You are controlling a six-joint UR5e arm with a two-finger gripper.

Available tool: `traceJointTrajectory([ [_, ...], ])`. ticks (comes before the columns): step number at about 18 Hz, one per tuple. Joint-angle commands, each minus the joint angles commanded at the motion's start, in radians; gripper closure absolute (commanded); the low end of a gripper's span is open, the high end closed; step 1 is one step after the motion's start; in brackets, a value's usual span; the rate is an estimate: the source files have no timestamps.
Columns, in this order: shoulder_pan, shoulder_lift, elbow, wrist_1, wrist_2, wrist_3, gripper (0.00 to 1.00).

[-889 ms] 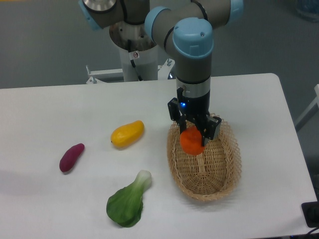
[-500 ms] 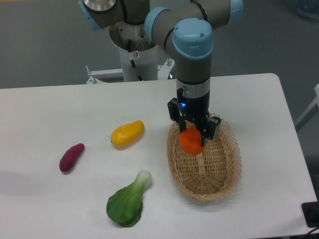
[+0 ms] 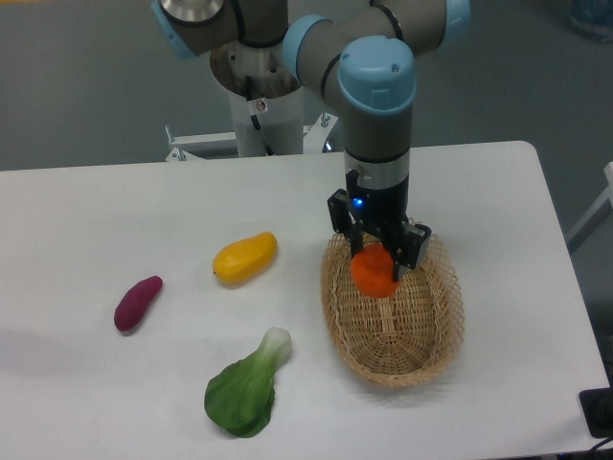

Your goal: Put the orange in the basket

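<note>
White counter (image 3: 115,201), grey floor behind; a yellow fruit (image 3: 245,257), a purple tuber (image 3: 138,303) and a leafy green (image 3: 245,389) lie left. The gripper (image 3: 377,257) jaws clench the orange (image 3: 374,272), hanging over the basket (image 3: 391,369), near its far end.

Bright orange fruit (image 3: 374,272), tan woven basket (image 3: 393,359) (lacy rim), yellow mango (image 3: 245,258), purple yam (image 3: 138,303), green bok choy (image 3: 245,389)

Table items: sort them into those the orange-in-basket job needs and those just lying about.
Part of the job:
- small round bright orange fruit, held in the claw
- oval tan woven wicker basket

Just lying about:
- elongated yellow mango-like fruit
- small purple sweet potato
- green leafy bok choy
</note>
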Motion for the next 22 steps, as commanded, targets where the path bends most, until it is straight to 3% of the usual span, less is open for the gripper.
traceJointTrajectory([
  [2, 0.018, -0.057, -0.028, 0.118, 0.002, 0.000, 0.41],
  [5, 0.018, -0.101, -0.057, 0.192, 0.005, 0.003, 0.42],
  [8, 0.018, -0.134, -0.074, 0.192, 0.009, -0.006, 0.42],
  [17, 0.018, -0.144, -0.152, 0.184, 0.009, -0.012, 0.39],
  [22, 0.018, -0.146, -0.150, 0.189, 0.009, -0.012, 0.08],
])
